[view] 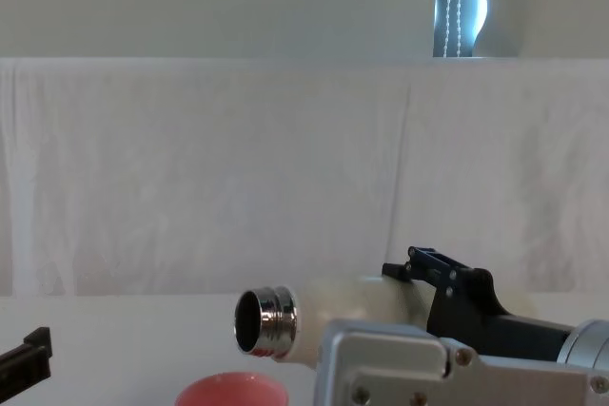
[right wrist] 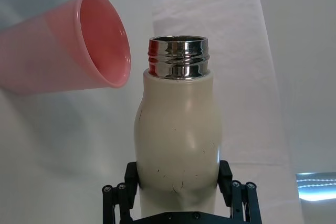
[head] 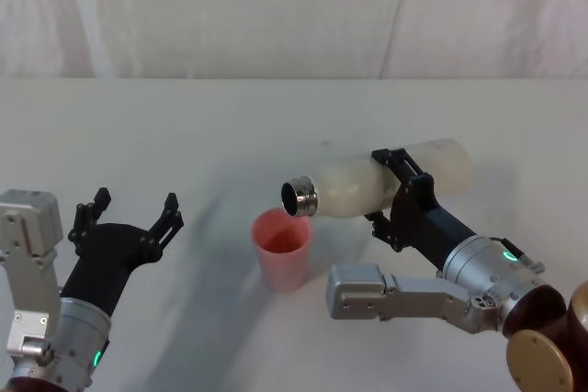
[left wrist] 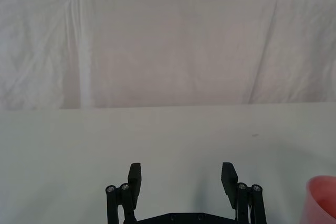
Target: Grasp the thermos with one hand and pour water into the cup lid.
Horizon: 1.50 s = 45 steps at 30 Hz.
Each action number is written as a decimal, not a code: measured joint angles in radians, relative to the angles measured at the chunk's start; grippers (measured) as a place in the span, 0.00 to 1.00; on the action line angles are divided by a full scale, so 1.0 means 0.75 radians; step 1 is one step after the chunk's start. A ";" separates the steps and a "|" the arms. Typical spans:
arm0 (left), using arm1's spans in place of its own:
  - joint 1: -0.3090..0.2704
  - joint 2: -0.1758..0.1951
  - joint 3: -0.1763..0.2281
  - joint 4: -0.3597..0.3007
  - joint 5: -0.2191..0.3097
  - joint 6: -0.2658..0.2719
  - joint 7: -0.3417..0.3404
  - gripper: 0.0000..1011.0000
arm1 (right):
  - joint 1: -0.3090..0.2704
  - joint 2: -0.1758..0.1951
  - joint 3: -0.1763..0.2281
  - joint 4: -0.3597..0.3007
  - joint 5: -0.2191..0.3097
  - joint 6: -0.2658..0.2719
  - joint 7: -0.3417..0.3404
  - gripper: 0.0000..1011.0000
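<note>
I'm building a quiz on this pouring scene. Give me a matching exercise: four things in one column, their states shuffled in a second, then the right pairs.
Things:
1. thermos
2. cup lid
3. left gripper
4. right gripper

States:
A. open, holding nothing
B. tipped on its side, steel neck over the pink rim
C. shut around the cream body
D. upright on the table

Pairs: 1-B, 2-D, 3-A, 4-C

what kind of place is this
Likely a robot test bench, not a kitchen: a plain white table backed by a white cloth drape, bearing just a pink cup lid, with the thermos tipped over it.
</note>
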 joint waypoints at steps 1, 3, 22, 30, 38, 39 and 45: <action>0.000 0.000 0.000 0.000 0.000 0.000 0.000 0.99 | 0.000 0.000 -0.001 0.000 -0.002 0.000 0.000 0.94; 0.000 0.000 0.000 0.000 0.000 0.000 0.000 0.99 | 0.001 0.000 -0.001 -0.001 -0.005 0.000 0.000 0.94; 0.000 0.000 0.000 0.000 0.000 0.000 0.000 0.99 | 0.001 0.004 -0.002 -0.011 -0.040 0.018 -0.012 0.94; 0.000 0.000 0.000 0.000 0.000 0.000 0.000 0.99 | 0.001 0.010 -0.001 -0.016 -0.054 0.022 -0.012 0.94; 0.000 0.000 0.000 0.000 0.000 0.000 0.000 0.99 | 0.008 0.022 -0.012 -0.019 -0.089 0.028 -0.008 0.94; 0.000 0.000 0.000 0.000 0.000 0.000 0.000 0.99 | 0.010 0.024 -0.014 -0.019 -0.094 0.030 -0.005 0.94; 0.000 0.000 0.000 0.000 0.000 0.000 0.000 0.99 | 0.018 0.026 -0.020 -0.022 -0.103 0.034 0.005 0.94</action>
